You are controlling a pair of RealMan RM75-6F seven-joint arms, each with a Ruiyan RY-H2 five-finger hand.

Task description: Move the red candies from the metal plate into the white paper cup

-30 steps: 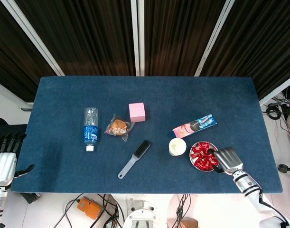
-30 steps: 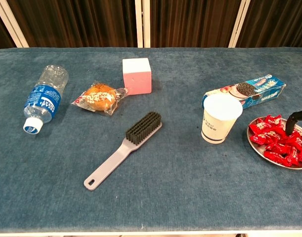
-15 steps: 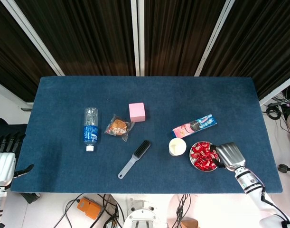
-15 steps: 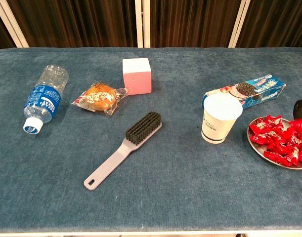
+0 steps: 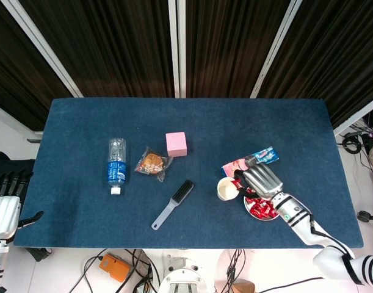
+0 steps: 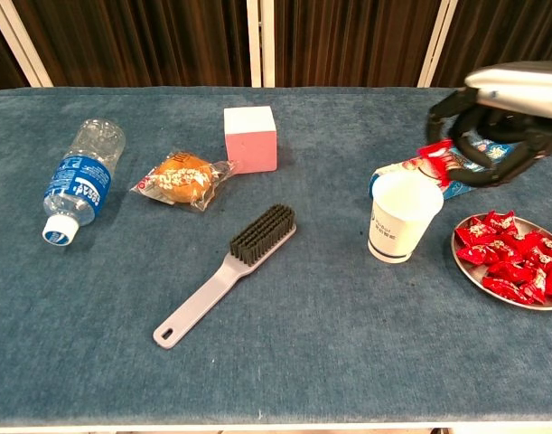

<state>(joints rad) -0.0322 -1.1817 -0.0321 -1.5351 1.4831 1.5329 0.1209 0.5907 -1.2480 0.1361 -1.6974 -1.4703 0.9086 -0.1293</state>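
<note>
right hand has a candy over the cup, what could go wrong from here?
1. The right hand pinches one red candy near the white paper cup's far rim, not its middle; released here, it may bounce out onto the cookie box.
2. The fingers hang close above the light cup; lowering could tip it toward the metal plate.

Red candies (image 6: 515,267), white paper cup (image 6: 400,217), pink cube (image 6: 250,138), grey brush (image 6: 227,272), blue tablecloth (image 6: 348,344)
</note>
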